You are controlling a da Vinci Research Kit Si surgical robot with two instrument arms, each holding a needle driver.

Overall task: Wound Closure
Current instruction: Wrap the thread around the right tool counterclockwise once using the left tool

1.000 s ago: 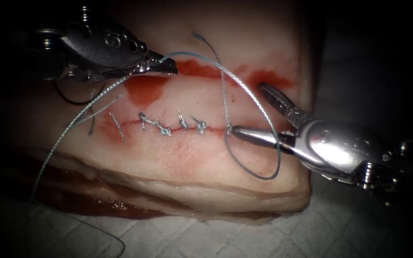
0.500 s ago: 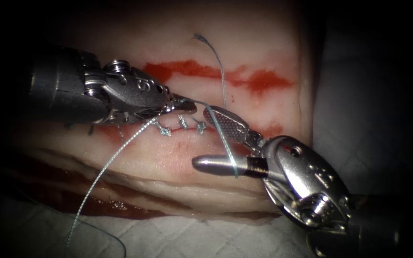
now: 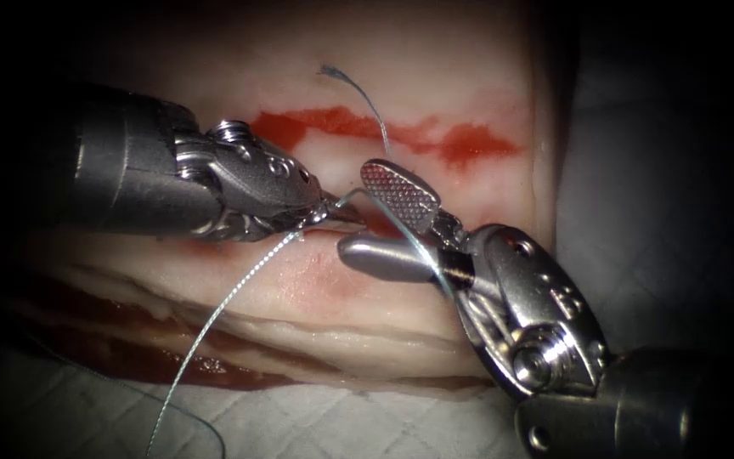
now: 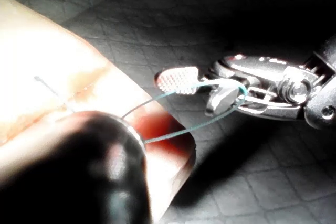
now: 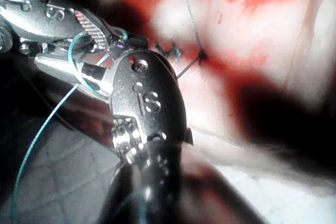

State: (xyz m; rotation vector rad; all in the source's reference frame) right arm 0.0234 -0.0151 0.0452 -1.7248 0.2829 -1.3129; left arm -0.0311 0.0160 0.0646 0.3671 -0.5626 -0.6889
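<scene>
My left tool reaches in from the left over the cut, its jaws shut on the thread. From that grip the thread trails down and to the left, off the tissue. Coming from the lower right, my right tool has its jaws wide open, holding nothing. The thread is wound around its jaws near their hinge. Its tips sit just beside the left tool's tip. A short free thread end rises behind the upper jaw. In the left wrist view the thread loops round the right tool.
Red fluid streaks the tissue behind the tools and pools under its front edge. White cloth lies below and to the right of the tissue. In the right wrist view the thread enters the tissue.
The left tool carried the thread down and right to the cut. The right tool swung left; the loose loop now wraps its open jaws. The stitches are now covered by the tools.
</scene>
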